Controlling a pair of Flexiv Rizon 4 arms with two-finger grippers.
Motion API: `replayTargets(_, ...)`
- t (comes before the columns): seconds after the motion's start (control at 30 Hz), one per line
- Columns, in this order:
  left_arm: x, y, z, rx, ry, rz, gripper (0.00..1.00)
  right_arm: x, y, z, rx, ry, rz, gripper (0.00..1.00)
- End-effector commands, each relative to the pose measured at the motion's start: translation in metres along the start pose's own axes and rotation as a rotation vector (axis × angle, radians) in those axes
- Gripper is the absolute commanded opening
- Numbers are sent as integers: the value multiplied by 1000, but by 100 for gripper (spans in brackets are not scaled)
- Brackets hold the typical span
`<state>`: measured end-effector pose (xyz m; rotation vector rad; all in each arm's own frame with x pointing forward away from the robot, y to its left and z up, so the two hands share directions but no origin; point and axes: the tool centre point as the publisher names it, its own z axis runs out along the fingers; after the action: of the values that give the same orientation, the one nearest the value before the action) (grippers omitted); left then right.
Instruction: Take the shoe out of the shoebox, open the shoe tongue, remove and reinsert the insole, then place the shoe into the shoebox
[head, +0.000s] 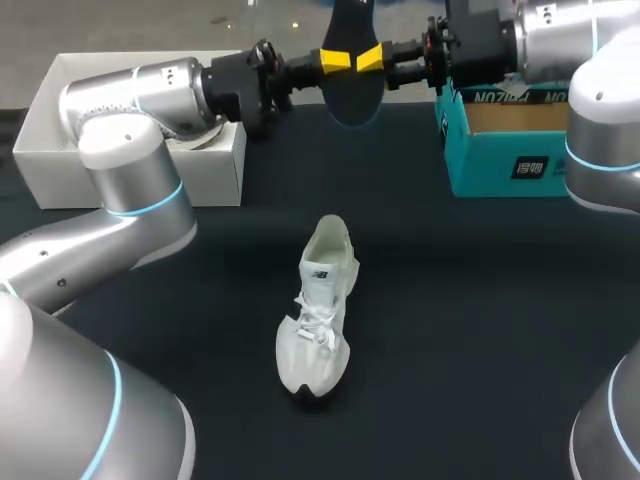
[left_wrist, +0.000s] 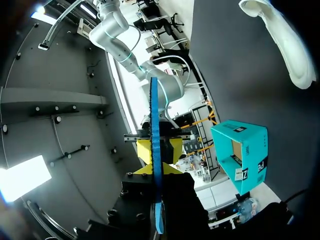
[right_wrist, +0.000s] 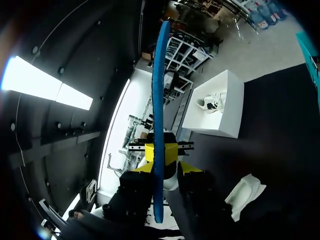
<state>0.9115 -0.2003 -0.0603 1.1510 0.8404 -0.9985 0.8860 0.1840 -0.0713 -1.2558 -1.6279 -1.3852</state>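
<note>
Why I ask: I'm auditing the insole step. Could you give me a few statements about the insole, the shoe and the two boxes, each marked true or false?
1. The insole is held in the air by both the left hand and the right hand, one from each side. True.
2. The white shoe lies inside the teal shoebox. False: it stands on the dark table, out in the middle, apart from both boxes.
3. The left hand is open and holds nothing. False: it is shut on the insole.
4. The white box is on the left side of the table and the teal shoebox is on the right. True.
</note>
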Motion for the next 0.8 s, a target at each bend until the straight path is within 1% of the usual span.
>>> replayTargets(0.03, 1, -2, 2, -4, -3, 3, 0, -1, -2, 4, -14, 4, 4, 23)
replayTargets(0.1, 2, -3, 2, -5, -3, 2, 0, -1, -2, 4, -16, 5, 6, 20)
replayTargets(0.13, 2, -3, 2, -6, -2, 2, 0, -1, -2, 4, -17, 5, 7, 14)
replayTargets(0.17, 2, -4, 2, -5, -1, 3, 0, -1, -2, 4, -21, 5, 8, 1)
replayTargets(0.27, 2, -5, 1, 0, 6, 8, 0, -1, -3, 3, -23, 8, 9, 0)
replayTargets(0.3, 2, -5, 0, 3, 9, 13, 26, -1, -3, 3, -26, 12, 10, 0)
replayTargets(0.33, 1, -5, -1, 7, 14, 20, 99, -1, -3, 2, -30, 21, 10, 0)
replayTargets(0.4, -1, -4, -5, 18, 15, 31, 100, 1, -3, 1, -41, 33, 7, 0)
replayTargets(0.47, -4, -5, -14, 42, 26, 37, 100, 1, -4, -1, -52, 41, 2, 0)
replayTargets(0.57, -6, -7, -39, 98, 66, 20, 100, 2, -5, -4, -59, 48, -9, 0)
replayTargets(0.63, -7, -9, -58, 141, 105, -33, 100, 1, -7, -5, -60, 47, -12, 0)
replayTargets(0.7, -8, -12, -76, 151, 136, -88, 100, 1, -8, -7, -59, 46, -14, 0)
replayTargets(0.8, -10, -22, -107, 188, 206, -189, 100, 0, -10, -8, -55, 44, -18, 0)
